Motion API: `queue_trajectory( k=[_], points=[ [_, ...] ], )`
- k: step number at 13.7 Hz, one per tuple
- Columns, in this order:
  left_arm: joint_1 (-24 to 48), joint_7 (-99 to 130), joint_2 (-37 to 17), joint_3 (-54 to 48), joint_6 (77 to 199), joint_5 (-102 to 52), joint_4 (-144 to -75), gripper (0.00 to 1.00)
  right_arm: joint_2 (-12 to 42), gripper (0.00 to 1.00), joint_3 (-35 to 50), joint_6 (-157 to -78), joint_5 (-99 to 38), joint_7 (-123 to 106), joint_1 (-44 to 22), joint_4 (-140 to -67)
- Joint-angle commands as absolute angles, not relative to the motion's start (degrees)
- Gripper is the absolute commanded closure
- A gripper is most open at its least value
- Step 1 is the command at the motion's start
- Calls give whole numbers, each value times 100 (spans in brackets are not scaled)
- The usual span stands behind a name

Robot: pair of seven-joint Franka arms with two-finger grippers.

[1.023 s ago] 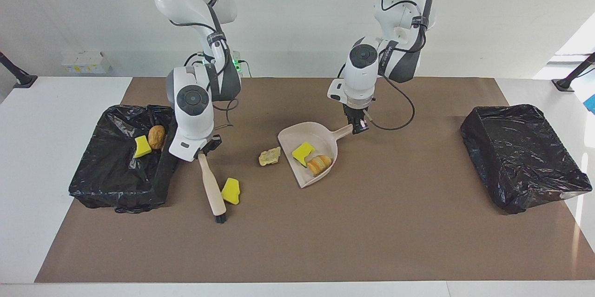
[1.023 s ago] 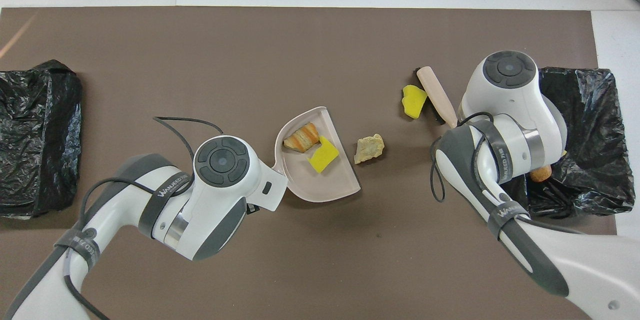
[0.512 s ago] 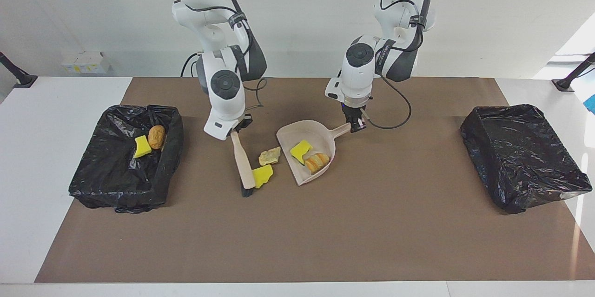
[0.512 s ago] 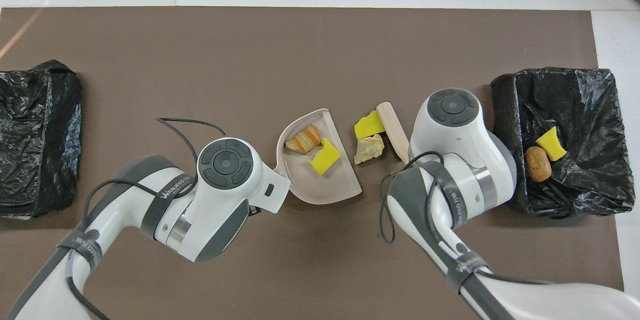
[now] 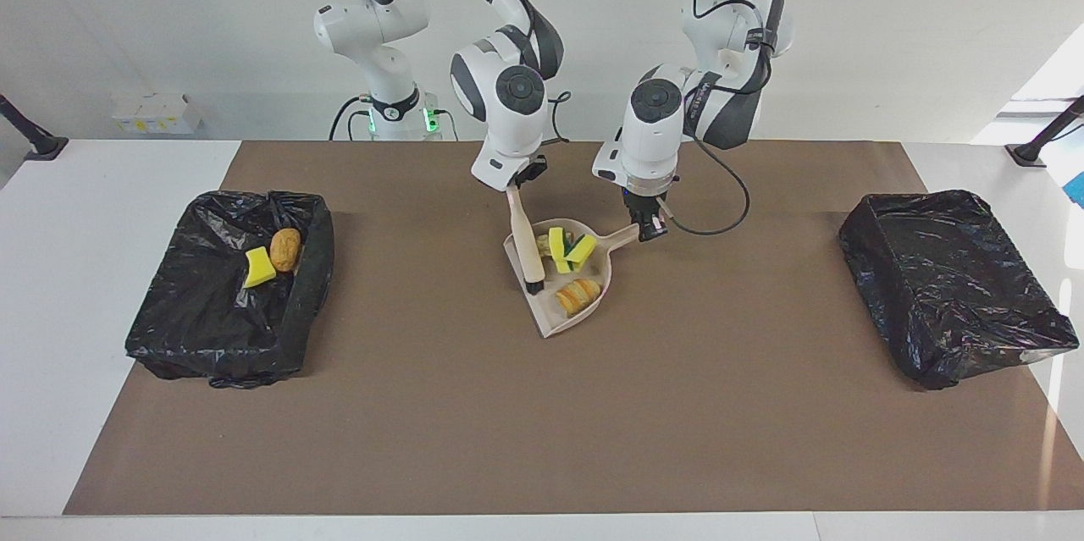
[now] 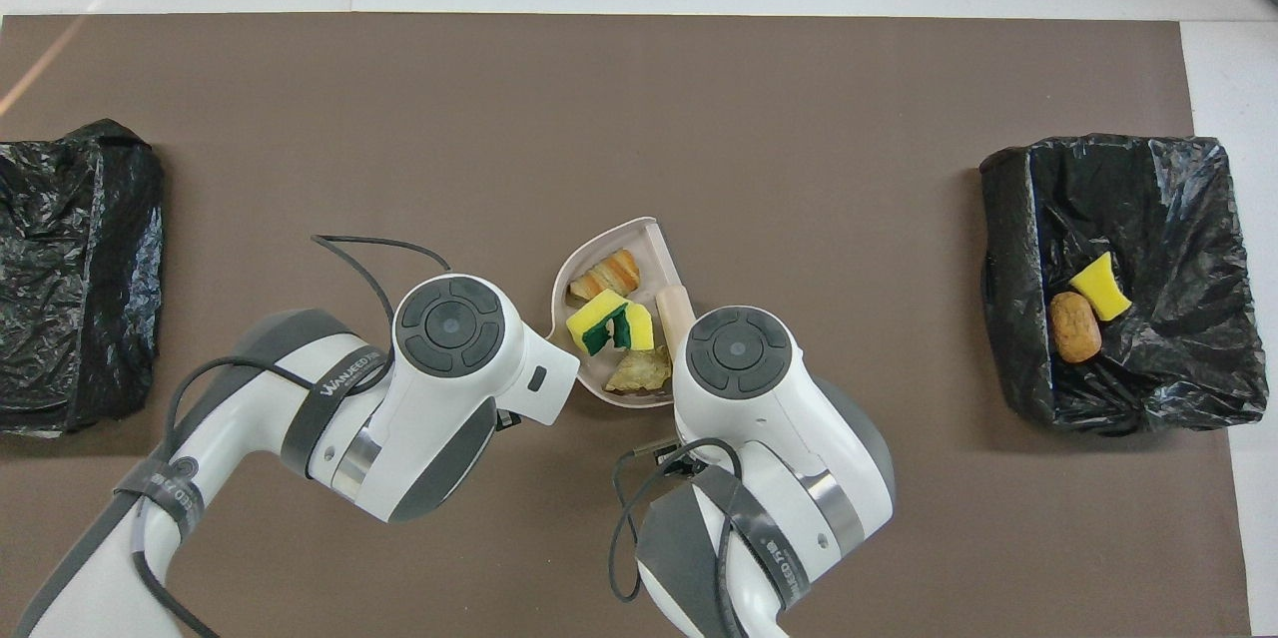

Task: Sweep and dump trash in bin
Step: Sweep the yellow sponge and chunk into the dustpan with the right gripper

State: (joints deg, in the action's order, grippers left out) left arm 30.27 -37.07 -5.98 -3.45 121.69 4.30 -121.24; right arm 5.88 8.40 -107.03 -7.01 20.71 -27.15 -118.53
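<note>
Swept along by the brush (image 5: 524, 238), the loose yellow sponge chunk and the pale lump have left the brown mat and now lie in the dustpan (image 5: 544, 322), where a second ago only one sponge and the roll sat. So the pan holds four pieces of trash (image 5: 569, 257): two yellow sponge chunks (image 6: 610, 321) jammed together, the pale lump (image 6: 639, 372) nearest the robots, and the tan-orange roll (image 6: 604, 274) at the end farthest from them. Two more pieces, a sponge chunk (image 5: 258, 267) and a brown roll (image 5: 285, 248), lie in the black-lined bin (image 5: 169, 329) at the right arm's end of the bench; the second bin (image 5: 948, 287), at the left arm's end, shows nothing inside.

Both claws are pinching their tools: the right claw (image 5: 518, 183) is pressed together on the brush handle, bristles down at the pan's open mouth, and the left claw (image 5: 648, 227) is clamped on the dustpan's handle, with the pan flat on the mat.

I judge the sweeping step to be ending, since no loose piece shows on the mat. Next, the brush should lift clear, then the left arm must raise the pan level and tip it over a bin without spilling
</note>
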Motion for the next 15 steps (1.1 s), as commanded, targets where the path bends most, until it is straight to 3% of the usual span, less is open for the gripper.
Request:
queue_trajectory(
  k=[1, 7, 15],
  points=[
    [3032, -3735, -431, -290, 12505, 519, -12488, 100, 483, 100, 782, -10714, -940, 1987, -2470, -11883],
    [2751, -4252, -518, -281, 12753, 510, -12411, 100, 317, 100, 756, -10495, -1020, 1564, -1899, -11690],
    [1715, -5456, -466, -290, 11744, 89, -11463, 100, -167, 100, 756, -10046, -1020, 1714, -1494, -11523]
  ],
)
